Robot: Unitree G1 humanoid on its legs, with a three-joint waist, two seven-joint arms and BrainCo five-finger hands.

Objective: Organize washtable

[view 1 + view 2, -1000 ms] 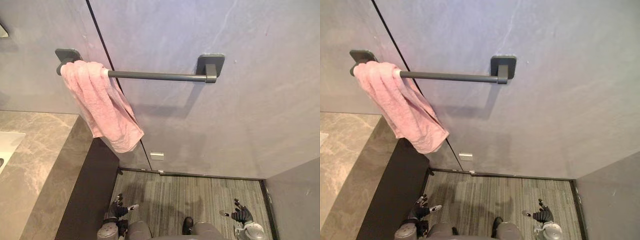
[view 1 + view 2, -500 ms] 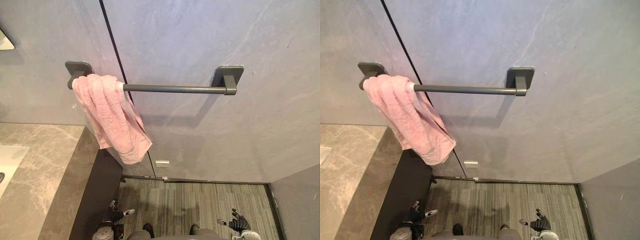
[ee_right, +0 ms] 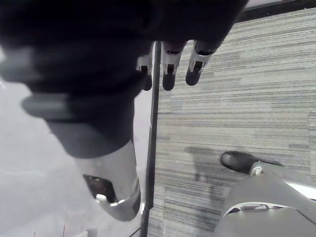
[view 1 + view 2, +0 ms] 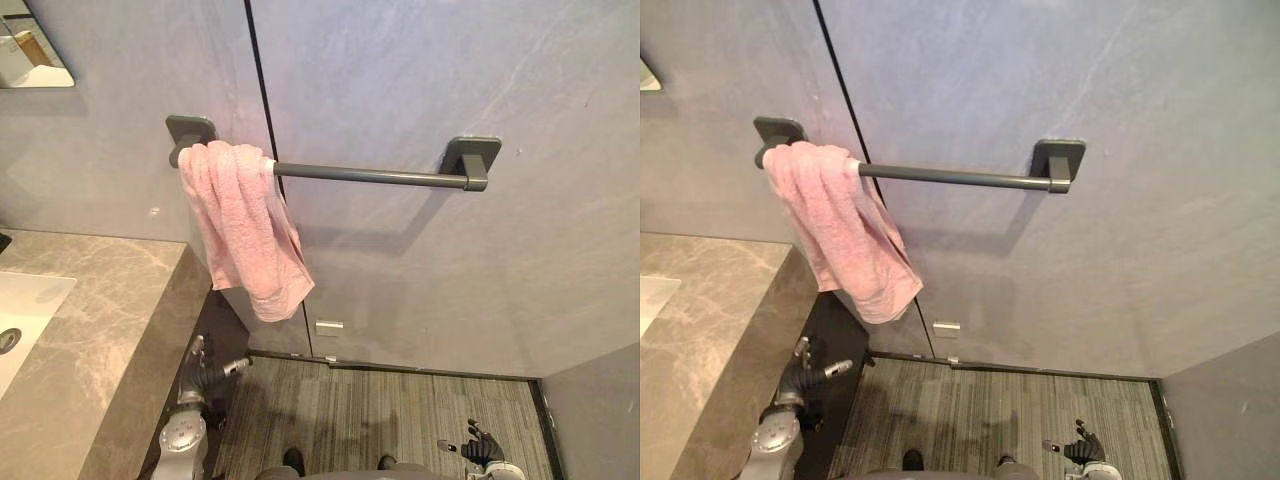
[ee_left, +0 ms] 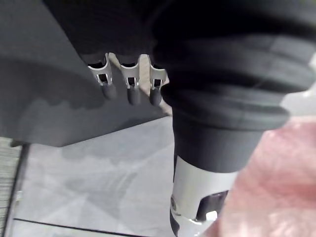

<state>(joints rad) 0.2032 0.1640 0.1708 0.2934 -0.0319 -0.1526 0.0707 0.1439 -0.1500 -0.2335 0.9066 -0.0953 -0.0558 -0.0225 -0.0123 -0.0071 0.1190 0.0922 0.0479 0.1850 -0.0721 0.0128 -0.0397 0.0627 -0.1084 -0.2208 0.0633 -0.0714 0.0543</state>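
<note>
A pink towel [image 4: 245, 230] hangs bunched at the left end of a dark towel bar [image 4: 370, 176] on the grey wall. The towel's lower corner dangles beside the grey marble washtable [image 4: 100, 330]. My left hand [image 4: 203, 366] is raised beside the washtable's dark side panel, a little below the towel's hem, fingers relaxed and holding nothing. In the left wrist view its fingers [image 5: 128, 89] are straight, with the towel [image 5: 269, 182] close by. My right hand [image 4: 480, 448] hangs low over the striped floor, open, its fingers [image 3: 170, 74] empty.
A white sink [image 4: 25, 310] is set into the washtable at the far left, with a mirror [image 4: 30, 45] above it. A small white wall socket [image 4: 328, 327] sits below the towel. A grey wall [image 4: 600, 420] closes the right side.
The camera has shifted, so the whole scene sits further right. My left arm has risen from near the floor to just below the towel. The right hand stays low.
</note>
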